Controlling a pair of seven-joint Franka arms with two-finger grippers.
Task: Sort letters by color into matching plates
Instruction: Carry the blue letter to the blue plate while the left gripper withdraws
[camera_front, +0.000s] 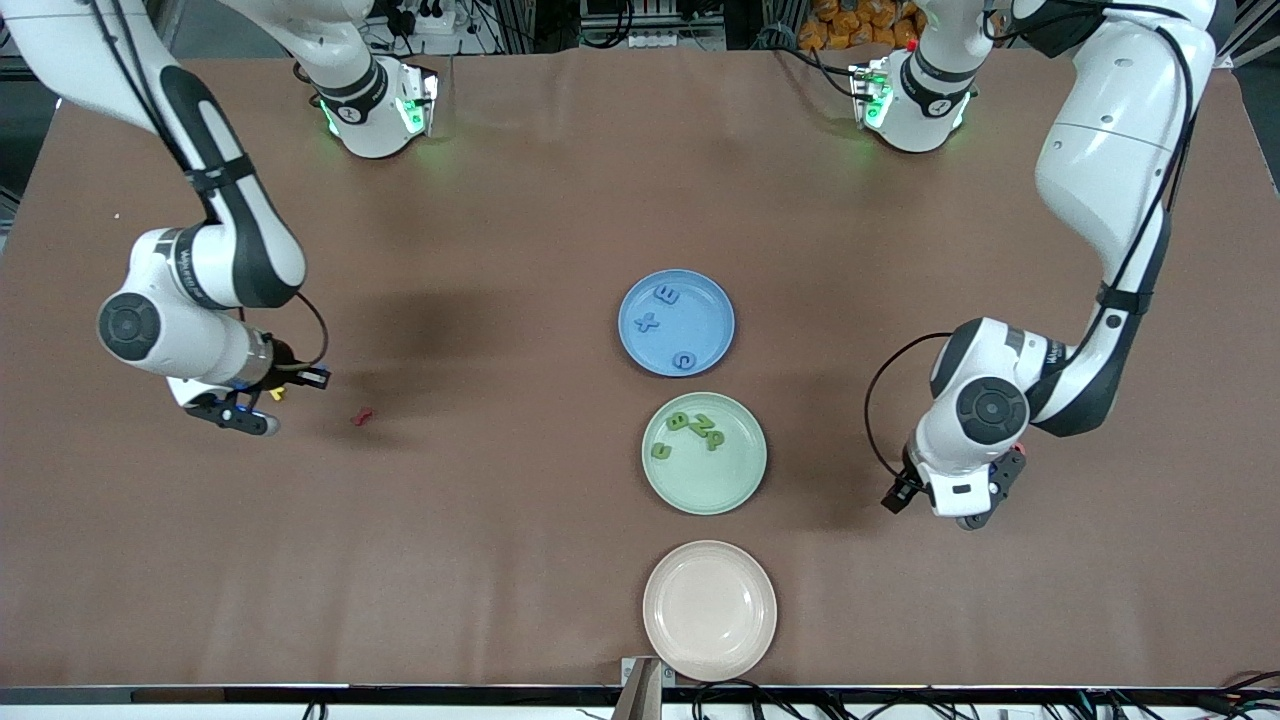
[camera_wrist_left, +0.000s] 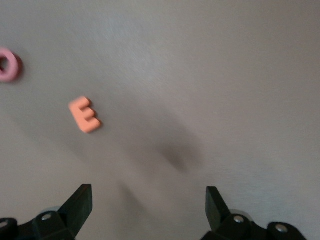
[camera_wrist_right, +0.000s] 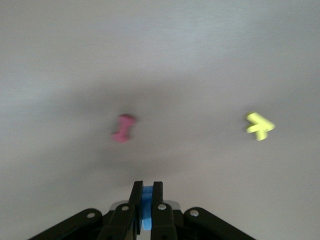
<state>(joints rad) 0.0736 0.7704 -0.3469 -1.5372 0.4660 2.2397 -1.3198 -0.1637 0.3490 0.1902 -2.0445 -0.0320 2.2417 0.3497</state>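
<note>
The blue plate (camera_front: 677, 322) lies in the middle of the table and holds three blue letters (camera_front: 665, 294). The green plate (camera_front: 704, 452), nearer to the front camera and just beside it, holds four green letters (camera_front: 697, 430). A cream plate (camera_front: 709, 609), nearest to the camera, is empty. So the green sorting looks finished, and one blue piece is still missing from its plate.

That piece seems to be in the right gripper (camera_wrist_right: 145, 202). Its fingers are pressed together on a small blue letter (camera_wrist_right: 147, 205), seen in the right wrist view. This gripper hangs low over the table toward the right arm's end, well apart from the plates. On the cloth below it lie a red letter (camera_front: 362, 416) and a yellow letter (camera_wrist_right: 259, 126), which are not part of the task.

The left gripper (camera_wrist_left: 149, 207) is over the table toward the left arm's end, with its fingers spread wide and nothing between them. An orange letter (camera_wrist_left: 84, 115) and a pink ring-shaped letter (camera_wrist_left: 8, 65) lie below it. This arm appears to be moving.

The step in hand, in my judgement, is carrying the last blue letter. The next move calls for lifting it, bringing it over the blue plate, and opening the fingers only when it is inside the rim, without disturbing the three letters already there.
</note>
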